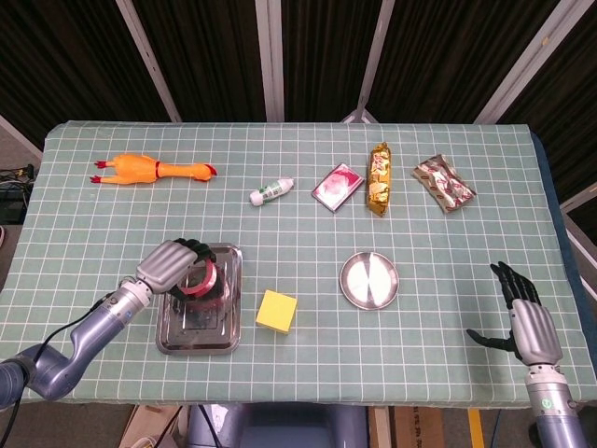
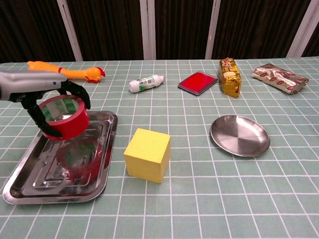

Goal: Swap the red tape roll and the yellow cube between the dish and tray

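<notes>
The left hand holds the tape roll above the tray; the cube sits to its right.

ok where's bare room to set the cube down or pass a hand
The dish is empty. Bare mat lies between the cube and the dish, and widely between the dish and the right hand. The tray is crowded: the left hand holds the tape over it. The back row is full.
</notes>
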`<state>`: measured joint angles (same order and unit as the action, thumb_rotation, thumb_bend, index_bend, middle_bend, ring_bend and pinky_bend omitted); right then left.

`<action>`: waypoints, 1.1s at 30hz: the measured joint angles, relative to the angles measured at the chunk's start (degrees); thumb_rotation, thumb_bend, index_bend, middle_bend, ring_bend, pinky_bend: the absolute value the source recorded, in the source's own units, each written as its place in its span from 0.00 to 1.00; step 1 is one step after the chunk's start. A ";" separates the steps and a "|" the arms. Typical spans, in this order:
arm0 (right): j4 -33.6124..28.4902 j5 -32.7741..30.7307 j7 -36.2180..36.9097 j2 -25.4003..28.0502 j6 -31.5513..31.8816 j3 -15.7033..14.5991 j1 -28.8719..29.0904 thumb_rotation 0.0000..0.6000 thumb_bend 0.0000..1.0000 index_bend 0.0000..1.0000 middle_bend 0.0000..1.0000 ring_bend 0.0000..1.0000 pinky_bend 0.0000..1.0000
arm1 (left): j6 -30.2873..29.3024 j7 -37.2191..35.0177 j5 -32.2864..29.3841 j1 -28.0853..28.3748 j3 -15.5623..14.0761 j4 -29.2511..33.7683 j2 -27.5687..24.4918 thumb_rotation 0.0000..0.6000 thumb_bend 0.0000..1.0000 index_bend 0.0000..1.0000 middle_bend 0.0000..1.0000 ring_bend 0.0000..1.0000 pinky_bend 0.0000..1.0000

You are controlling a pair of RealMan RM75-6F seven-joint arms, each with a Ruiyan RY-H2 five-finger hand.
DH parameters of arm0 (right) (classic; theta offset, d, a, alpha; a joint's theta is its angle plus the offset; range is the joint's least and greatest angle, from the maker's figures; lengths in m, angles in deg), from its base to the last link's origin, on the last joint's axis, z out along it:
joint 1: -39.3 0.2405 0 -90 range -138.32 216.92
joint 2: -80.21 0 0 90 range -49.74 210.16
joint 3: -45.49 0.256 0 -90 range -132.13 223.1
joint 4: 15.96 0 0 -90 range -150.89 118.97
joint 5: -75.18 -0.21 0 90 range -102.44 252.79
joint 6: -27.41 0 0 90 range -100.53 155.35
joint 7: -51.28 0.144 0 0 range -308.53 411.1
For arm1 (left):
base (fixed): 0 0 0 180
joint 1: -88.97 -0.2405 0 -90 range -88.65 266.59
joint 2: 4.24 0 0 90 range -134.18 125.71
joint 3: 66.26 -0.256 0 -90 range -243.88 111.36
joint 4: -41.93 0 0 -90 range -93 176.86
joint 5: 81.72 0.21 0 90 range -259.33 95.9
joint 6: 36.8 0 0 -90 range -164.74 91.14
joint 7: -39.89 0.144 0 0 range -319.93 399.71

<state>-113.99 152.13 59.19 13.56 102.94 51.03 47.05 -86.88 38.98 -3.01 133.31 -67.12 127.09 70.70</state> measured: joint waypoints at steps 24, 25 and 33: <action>-0.83 5.49 1.57 1.19 -1.38 -1.96 0.94 1.00 0.00 0.03 0.00 0.00 0.00 | -14.35 0.74 7.37 -6.64 0.57 10.33 -7.51 1.00 0.01 0.18 0.00 0.00 0.00; -1.11 6.31 1.40 1.19 -2.19 -2.17 1.55 1.00 0.00 0.03 0.00 0.00 0.00 | -17.13 1.68 7.66 -8.16 0.42 10.38 -7.84 1.00 0.01 0.19 0.00 0.00 0.00; -8.03 14.42 -2.17 1.05 -14.27 -1.59 13.20 1.00 0.00 0.03 0.00 0.00 0.00 | -44.10 1.39 10.59 -26.70 -1.54 2.80 -6.41 1.00 0.01 0.19 0.00 0.00 0.00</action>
<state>-122.02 166.55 57.03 14.61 88.67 49.44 60.25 -130.98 40.37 7.59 106.61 -68.67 129.88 64.29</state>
